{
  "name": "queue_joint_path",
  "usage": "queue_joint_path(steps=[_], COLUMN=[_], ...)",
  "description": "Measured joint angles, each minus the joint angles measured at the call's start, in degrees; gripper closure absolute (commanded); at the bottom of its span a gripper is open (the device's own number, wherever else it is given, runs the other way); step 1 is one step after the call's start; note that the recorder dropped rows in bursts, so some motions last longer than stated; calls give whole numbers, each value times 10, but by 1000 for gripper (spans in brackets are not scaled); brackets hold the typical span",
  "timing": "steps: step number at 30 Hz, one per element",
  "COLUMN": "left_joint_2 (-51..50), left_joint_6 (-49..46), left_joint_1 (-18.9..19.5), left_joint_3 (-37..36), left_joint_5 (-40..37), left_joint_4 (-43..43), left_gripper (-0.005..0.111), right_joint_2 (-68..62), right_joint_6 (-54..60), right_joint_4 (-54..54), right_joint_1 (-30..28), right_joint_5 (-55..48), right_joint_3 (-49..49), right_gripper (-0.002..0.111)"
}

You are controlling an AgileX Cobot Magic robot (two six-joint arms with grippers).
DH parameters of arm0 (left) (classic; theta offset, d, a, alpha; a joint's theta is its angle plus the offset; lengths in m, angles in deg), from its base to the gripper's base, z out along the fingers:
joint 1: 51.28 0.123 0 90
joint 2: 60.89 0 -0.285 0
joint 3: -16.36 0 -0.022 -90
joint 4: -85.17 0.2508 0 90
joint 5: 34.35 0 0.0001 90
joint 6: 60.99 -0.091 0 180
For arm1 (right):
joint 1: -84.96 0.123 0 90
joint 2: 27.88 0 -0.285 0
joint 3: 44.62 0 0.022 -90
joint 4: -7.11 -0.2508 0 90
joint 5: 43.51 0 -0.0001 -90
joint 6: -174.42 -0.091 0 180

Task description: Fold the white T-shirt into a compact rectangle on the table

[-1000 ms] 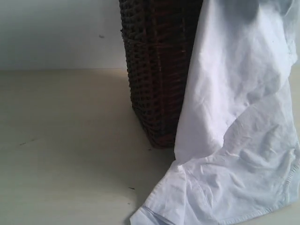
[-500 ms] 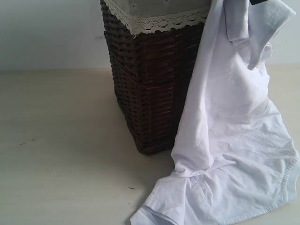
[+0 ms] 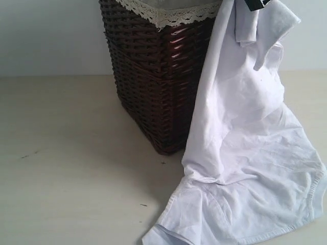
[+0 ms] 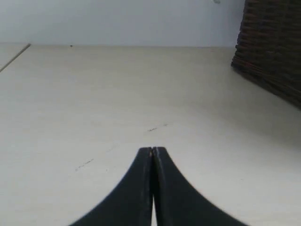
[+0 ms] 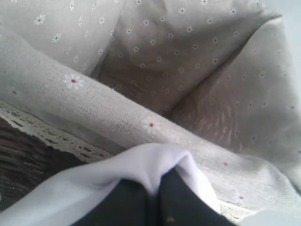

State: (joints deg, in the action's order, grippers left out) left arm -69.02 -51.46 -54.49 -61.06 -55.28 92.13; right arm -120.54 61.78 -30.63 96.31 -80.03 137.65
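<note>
The white T-shirt [image 3: 245, 153] hangs down beside the dark wicker basket, its lower part spread on the table [image 3: 66, 168] at the right. My right gripper [image 3: 254, 4] shows only as a dark tip at the top edge of the exterior view, pinching the shirt's upper fold. In the right wrist view the right gripper [image 5: 155, 190] is shut on a bunched fold of the white T-shirt [image 5: 141, 162], just outside the basket's rim. My left gripper [image 4: 152, 150] is shut with nothing in it, low over the bare table [image 4: 94, 94], well left of the shirt.
A dark wicker basket [image 3: 153, 76] with a lace-edged, flower-print liner [image 5: 164, 61] stands on the table behind the shirt. Its corner [image 4: 273, 47] shows in the left wrist view. Small dark scuff marks [image 3: 143, 205] dot the table.
The basket has shifted left and its lace rim has come into view. The hanging shirt has narrowed and swung left with it, its top fold brought lower. The left gripper's earlier position is not shown.
</note>
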Motion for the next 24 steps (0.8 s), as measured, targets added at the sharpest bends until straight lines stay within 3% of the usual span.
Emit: queue_joint_path(steps=[7,12,16,24], left_joint_2=[0,0,0,0], left_joint_6=[0,0,0,0], left_joint_1=[0,0,0,0], left_joint_3=[0,0,0,0], left_joint_5=[0,0,0,0], left_joint_4=[0,0,0,0], left_gripper=[107,107,107,107], right_joint_2=[45,133,163,118], right_joint_6=[3,81,176,311], right_joint_4=[-1,-28,-128,-331], right_joint_1=[0,0,1,46], right_joint_5=[-105,-215,-317,-340], right_joint_3=[0,0,0,-39], right_gripper=[108,108,108,108])
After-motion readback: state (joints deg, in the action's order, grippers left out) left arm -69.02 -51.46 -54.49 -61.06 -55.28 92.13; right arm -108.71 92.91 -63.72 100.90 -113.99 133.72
